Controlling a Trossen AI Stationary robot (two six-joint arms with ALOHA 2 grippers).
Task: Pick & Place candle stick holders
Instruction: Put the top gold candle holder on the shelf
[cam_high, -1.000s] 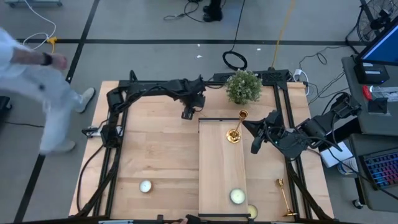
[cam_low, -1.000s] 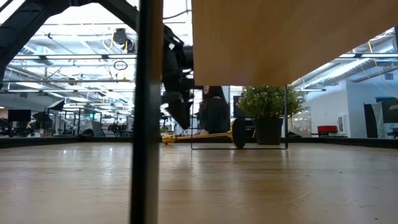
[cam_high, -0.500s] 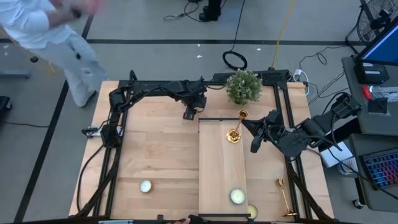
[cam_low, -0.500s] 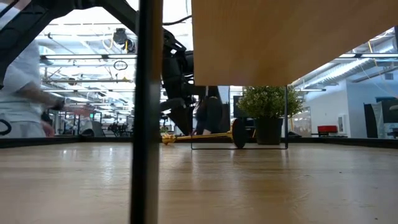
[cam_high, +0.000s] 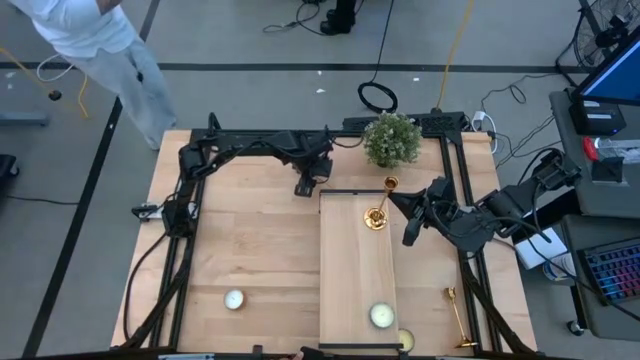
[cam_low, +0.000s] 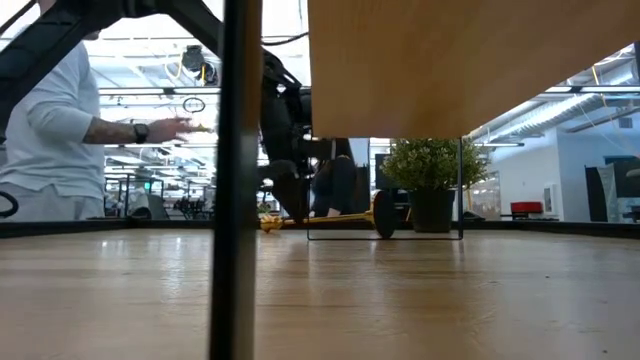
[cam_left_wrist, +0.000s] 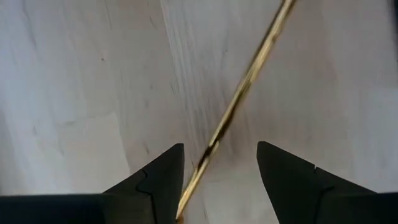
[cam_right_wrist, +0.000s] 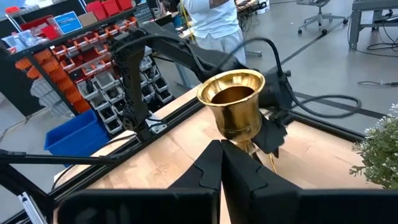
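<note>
One gold candlestick lies on the table at the far side (cam_low: 330, 217), its round base (cam_low: 384, 214) toward the plant. Its stem (cam_left_wrist: 239, 93) runs between the open fingers of my left gripper (cam_high: 305, 186), which points down over it (cam_left_wrist: 217, 168). A second candlestick (cam_high: 378, 214) stands on the raised board (cam_high: 355, 270), and its cup (cam_right_wrist: 231, 102) shows just past my shut, empty right gripper (cam_high: 408, 236) (cam_right_wrist: 221, 155). A third candlestick (cam_high: 458, 320) lies on the table at the near right. My left gripper has one open finger on each side of the lying candlestick's stem (cam_left_wrist: 211, 146), coming from above and lying across it. The stem runs close by one finger (cam_left_wrist: 168, 180); whether it touches I cannot tell. The candlestick lies on the table.
A potted plant (cam_high: 392, 138) stands at the far edge. Round pale candles sit at the near left (cam_high: 233, 298) and near the board's near end (cam_high: 381, 316). A person in white (cam_high: 95, 35) stands beyond the table's far left corner.
My left gripper has gone down a little toward the lying candlestick, still open. The person has walked along the table's far left side. My right arm has kept still.
</note>
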